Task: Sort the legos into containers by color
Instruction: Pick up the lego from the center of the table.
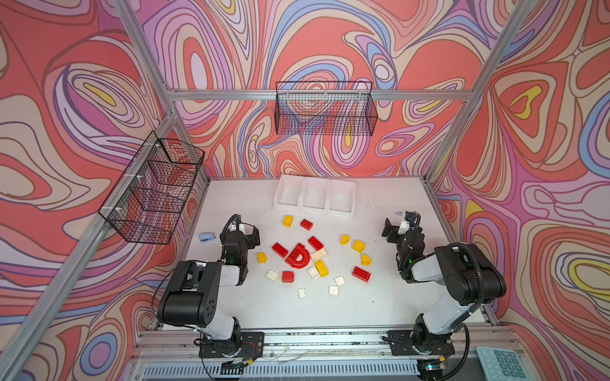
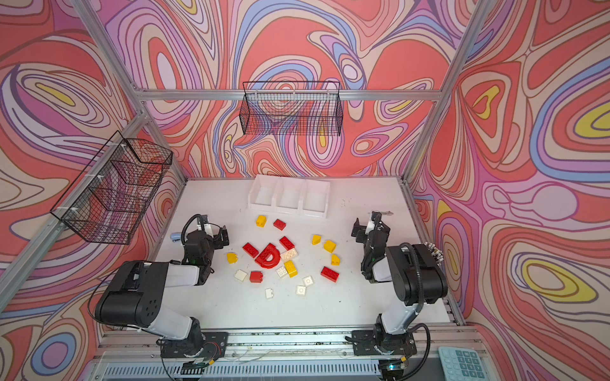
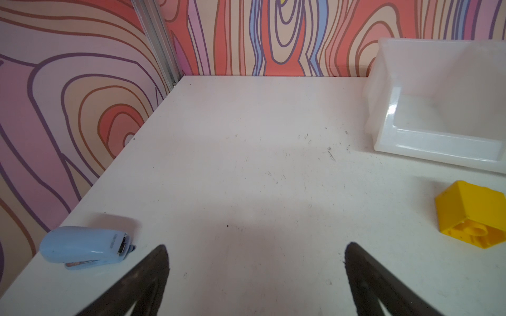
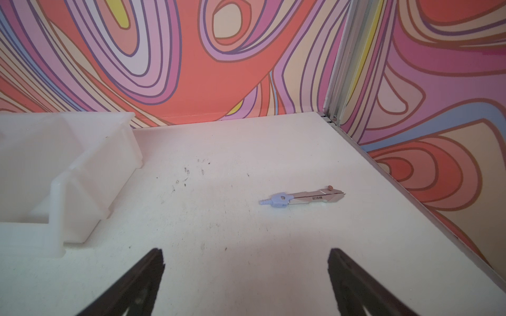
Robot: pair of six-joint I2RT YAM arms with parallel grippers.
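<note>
bolted to the metal rail (image 1: 330, 338) at 6 o'clock, the left arm (image 1: 194, 293) and the right arm (image 1: 465, 280) are seen reaching up the two sides of the white worktop (image 1: 363, 306) in both top views. the left jaws are spread wide with nothing between them, over bare worktop at 9 o'clock, near a light-blue stapler (image 3: 85, 247). the right jaws are likewise spread and unloaded at 3 o'clock, and a small blue-headed metal tool (image 4: 302, 197) is seen lying ahead of them. the legos (image 1: 321, 268) are scattered across the middle of the worktop, red, yellow and white mixed, with a red arch piece (image 1: 292, 256) at the centre. a yellow brick (image 1: 288, 220) and a red brick (image 1: 306, 224) are placed nearest the containers (image 1: 315, 211), which are set in a row at 12 o'clock. black wire baskets (image 1: 325, 112) are hung on the walls at 12 and 10 o'clock.
</note>
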